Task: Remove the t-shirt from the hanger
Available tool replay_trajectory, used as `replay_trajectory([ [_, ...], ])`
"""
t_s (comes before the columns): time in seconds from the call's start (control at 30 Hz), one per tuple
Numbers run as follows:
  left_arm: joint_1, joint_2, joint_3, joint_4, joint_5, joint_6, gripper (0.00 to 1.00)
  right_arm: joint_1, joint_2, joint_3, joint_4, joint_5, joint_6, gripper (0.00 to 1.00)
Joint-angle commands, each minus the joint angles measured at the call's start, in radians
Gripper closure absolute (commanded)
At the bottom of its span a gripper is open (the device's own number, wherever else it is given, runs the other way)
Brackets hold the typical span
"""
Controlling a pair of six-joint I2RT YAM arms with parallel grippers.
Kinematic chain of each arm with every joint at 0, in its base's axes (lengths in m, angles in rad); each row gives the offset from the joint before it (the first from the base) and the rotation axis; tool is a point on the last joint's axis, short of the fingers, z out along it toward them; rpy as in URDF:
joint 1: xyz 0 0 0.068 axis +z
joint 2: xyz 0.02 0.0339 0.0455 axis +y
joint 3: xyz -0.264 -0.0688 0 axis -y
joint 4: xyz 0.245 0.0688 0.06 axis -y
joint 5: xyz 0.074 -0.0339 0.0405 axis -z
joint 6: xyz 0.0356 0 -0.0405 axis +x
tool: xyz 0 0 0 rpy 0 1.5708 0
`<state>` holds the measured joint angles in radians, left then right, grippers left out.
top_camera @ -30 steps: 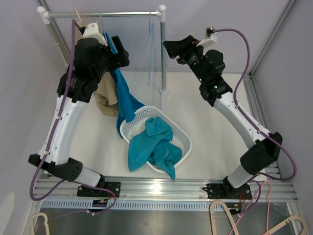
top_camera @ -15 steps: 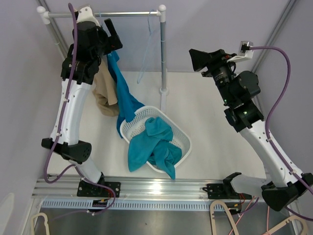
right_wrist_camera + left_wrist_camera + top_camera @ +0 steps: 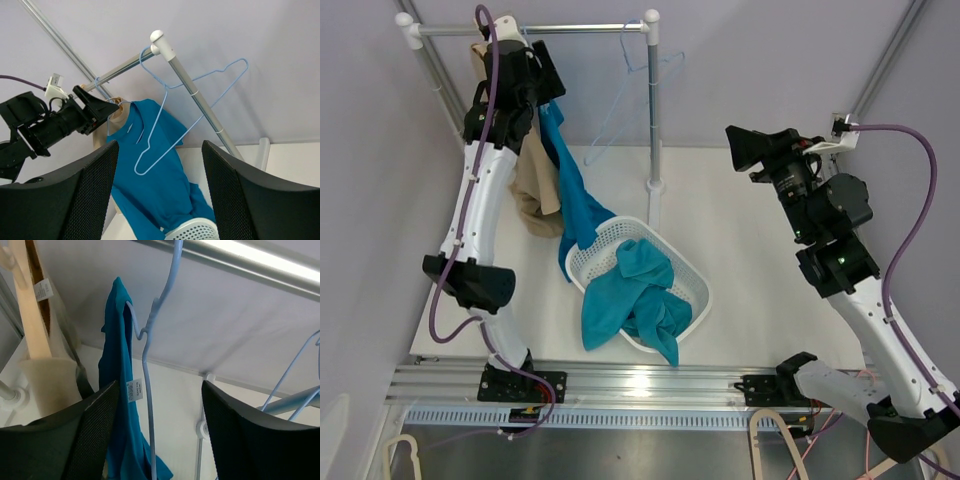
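A white plastic lattice basket (image 3: 601, 246) stands in the middle of the white table (image 3: 750, 290). A crumpled teal cloth (image 3: 635, 295) fills the basket and hangs over its near rim. In the upper left, a beige garment (image 3: 535, 195) hangs on a wooden hanger (image 3: 27, 305) from the metal rail with white end caps (image 3: 580, 29). An empty light-blue wire hanger (image 3: 159, 116) hangs near the upright pole (image 3: 653, 110).

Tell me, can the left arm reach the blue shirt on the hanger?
Probably yes. The left gripper sits open right in front of the shirt and its hanger, with nothing between them.
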<state>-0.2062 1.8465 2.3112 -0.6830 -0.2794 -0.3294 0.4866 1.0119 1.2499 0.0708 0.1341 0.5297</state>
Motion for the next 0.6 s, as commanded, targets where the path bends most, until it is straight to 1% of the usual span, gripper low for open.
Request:
replay_trajectory([
  [0.0, 0.005, 0.008, 0.039, 0.112, -0.014, 0.033, 0.29, -0.017, -0.018, -0.007, -0.002, 0.021, -0.027, 0.28],
  [0.1, 0.005, 0.029, 0.040, 0.151, -0.003, 0.032, 0.38, -0.026, -0.022, -0.023, -0.003, 0.018, -0.023, 0.28],
  [0.27, 0.005, 0.074, 0.053, 0.169, 0.009, 0.029, 0.40, -0.037, -0.036, -0.049, -0.003, 0.001, -0.017, 0.29],
  [0.4, 0.005, 0.092, 0.050, 0.181, -0.013, 0.018, 0.40, -0.039, -0.055, -0.075, 0.001, -0.002, -0.011, 0.29],
  [0.47, 0.005, 0.097, 0.037, 0.197, -0.030, 0.021, 0.46, -0.040, -0.064, -0.081, -0.002, -0.004, -0.013, 0.29],
  [0.5, 0.005, 0.099, 0.037, 0.212, -0.035, 0.021, 0.54, -0.042, -0.065, -0.081, -0.008, -0.002, -0.016, 0.29],
  [0.53, 0.005, 0.099, 0.036, 0.220, -0.037, 0.020, 0.83, -0.042, -0.068, -0.078, -0.011, -0.004, -0.017, 0.29],
  [0.57, 0.005, 0.099, 0.034, 0.224, -0.037, 0.020, 0.96, -0.042, -0.070, -0.076, -0.014, -0.004, -0.019, 0.29],
])
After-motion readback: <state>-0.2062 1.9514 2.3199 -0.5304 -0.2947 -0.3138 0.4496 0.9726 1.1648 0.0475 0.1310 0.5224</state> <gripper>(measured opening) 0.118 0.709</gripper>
